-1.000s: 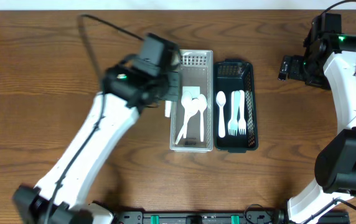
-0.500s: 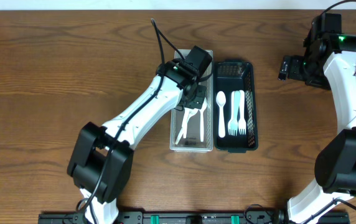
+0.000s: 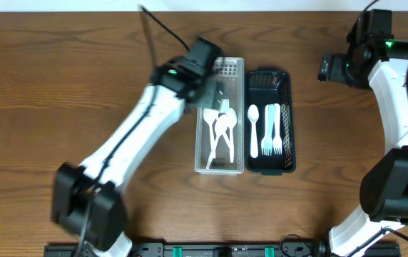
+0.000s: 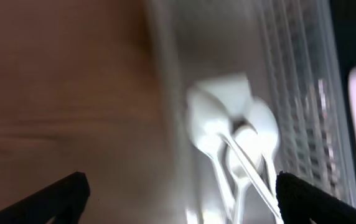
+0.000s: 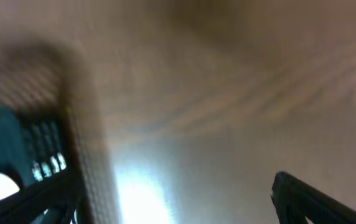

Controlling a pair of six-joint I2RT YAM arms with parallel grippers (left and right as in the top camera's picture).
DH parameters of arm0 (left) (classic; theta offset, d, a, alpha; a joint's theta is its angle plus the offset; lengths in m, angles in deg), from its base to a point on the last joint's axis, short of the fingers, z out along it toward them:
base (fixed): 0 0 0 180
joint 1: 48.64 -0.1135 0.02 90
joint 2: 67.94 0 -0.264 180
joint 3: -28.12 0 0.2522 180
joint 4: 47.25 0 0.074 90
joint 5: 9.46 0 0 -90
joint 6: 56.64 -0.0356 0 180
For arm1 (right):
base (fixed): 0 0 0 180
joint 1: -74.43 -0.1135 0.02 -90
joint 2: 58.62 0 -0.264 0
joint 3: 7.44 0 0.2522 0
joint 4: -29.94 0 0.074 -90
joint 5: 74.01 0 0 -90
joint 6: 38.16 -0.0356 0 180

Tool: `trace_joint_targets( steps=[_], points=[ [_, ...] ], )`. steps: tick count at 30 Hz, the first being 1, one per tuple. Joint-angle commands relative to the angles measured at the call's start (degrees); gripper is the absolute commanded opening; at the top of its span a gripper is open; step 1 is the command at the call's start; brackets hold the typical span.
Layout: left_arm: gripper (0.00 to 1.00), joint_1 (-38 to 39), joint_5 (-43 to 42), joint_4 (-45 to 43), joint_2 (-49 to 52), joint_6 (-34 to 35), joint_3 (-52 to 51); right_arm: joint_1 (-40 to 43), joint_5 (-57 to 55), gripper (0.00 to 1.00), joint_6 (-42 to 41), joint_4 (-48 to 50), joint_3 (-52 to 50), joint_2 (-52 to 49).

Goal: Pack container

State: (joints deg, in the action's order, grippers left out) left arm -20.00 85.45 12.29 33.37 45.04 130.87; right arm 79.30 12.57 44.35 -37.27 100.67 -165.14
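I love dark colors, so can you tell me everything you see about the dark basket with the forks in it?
The dark basket is a long, greenish-black rectangle that looks like plastic, with slotted walls. It lies flat on the wooden table, close beside the clear basket; I cannot tell whether they touch. Inside, a white spoon and white forks lie side by side along its length. Nothing else touches it.

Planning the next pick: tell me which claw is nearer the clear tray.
Left. The left claw hovers over the clear tray; the right claw sits beyond the black basket.
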Motion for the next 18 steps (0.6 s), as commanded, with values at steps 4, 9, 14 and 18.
trace_joint_targets(
  steps=[4, 9, 14, 18],
  points=[
    [0.98, -11.5, 5.9, -3.8, -5.5, -1.8, 0.9, -5.5, 1.5, 0.99, 2.4, 15.0, 0.1, 0.0],
    [0.98, -20.2, 5.9, -7.7, -5.0, -1.8, 0.9, -8.2, 1.3, 0.99, 2.4, 30.6, 0.1, 0.0],
    [0.98, -26.8, 6.1, -11.3, -5.2, -3.0, 0.9, -8.0, 1.1, 0.99, 5.2, 34.8, 0.1, 0.5],
    [0.98, -29.3, 6.1, -7.8, -7.4, -9.9, 0.8, -7.4, 1.3, 0.99, 9.5, 29.1, -0.2, 3.4]
  ],
)
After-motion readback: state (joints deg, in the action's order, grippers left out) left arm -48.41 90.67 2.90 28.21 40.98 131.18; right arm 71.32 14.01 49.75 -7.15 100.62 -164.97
